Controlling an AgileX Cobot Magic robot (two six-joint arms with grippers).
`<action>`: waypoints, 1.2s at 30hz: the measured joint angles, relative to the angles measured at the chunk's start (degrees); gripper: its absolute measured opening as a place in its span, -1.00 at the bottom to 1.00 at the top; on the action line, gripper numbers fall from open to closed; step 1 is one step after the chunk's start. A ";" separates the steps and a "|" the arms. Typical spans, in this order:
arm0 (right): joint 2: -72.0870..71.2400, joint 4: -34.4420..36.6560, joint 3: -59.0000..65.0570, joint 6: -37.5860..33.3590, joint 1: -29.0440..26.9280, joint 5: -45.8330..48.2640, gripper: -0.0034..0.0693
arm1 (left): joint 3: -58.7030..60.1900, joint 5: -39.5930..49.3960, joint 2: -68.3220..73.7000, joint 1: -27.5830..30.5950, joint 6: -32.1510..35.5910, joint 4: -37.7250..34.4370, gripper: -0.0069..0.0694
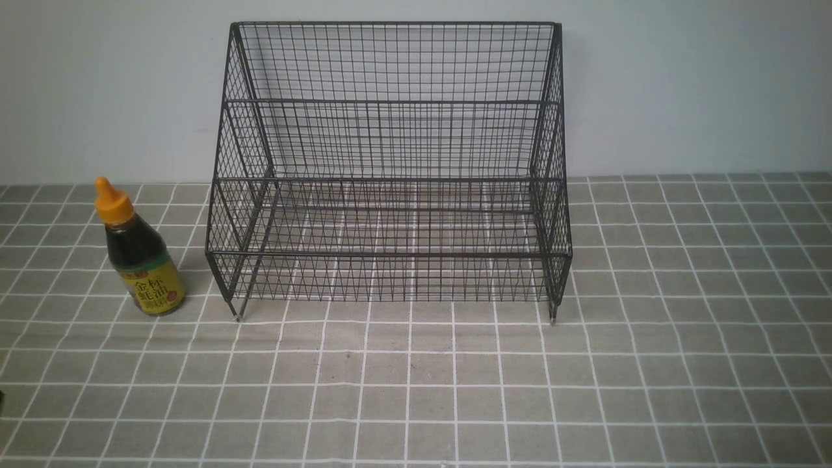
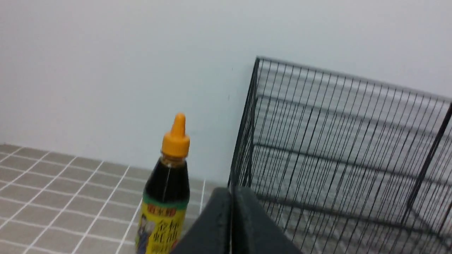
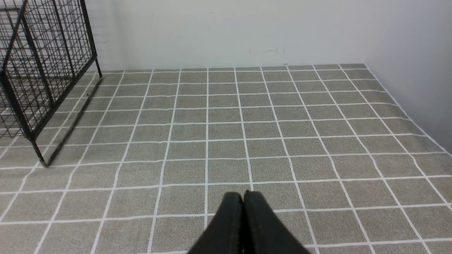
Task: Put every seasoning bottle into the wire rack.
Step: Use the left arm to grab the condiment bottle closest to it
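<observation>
Standing upright on the grey grid-checked tablecloth (image 1: 416, 377), the seasoning bottle (image 1: 138, 257) sits just left of the wire rack (image 1: 390, 255), close to its near left leg but apart from it, and outside both tiers. Its yellow-green label carries dark characters that appear to read 金标蚝油, under a small red banner too small to read; the cap is an orange pointed nozzle. The rack's tall back stands near the pale wall (image 1: 682, 91). Open cloth spreads across the near side of the rack and far out to its right, up to a side wall (image 3: 416, 53). The left gripper (image 2: 230, 192), seen from its wrist, has its dark jaws pressed together on nothing, facing the bottle and the rack's left edge. The right gripper (image 3: 243, 194) is likewise closed and holds nothing, over the cloth right of the rack.
</observation>
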 joint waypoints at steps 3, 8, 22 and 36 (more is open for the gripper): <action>0.00 0.00 0.00 0.00 0.00 0.00 -0.94 | 0.00 -2.81 0.00 0.00 -0.90 -3.59 -0.84; 0.00 0.00 0.00 0.00 0.00 0.00 -0.94 | 0.00 -13.41 0.62 0.00 -1.68 -6.37 -0.84; 0.00 0.00 0.00 0.00 0.00 0.00 -0.94 | -21.77 -14.76 41.41 0.00 1.33 5.93 -0.60; 0.00 -0.06 0.00 0.00 0.00 0.00 -0.94 | -42.17 -14.23 72.90 2.55 1.40 6.04 0.54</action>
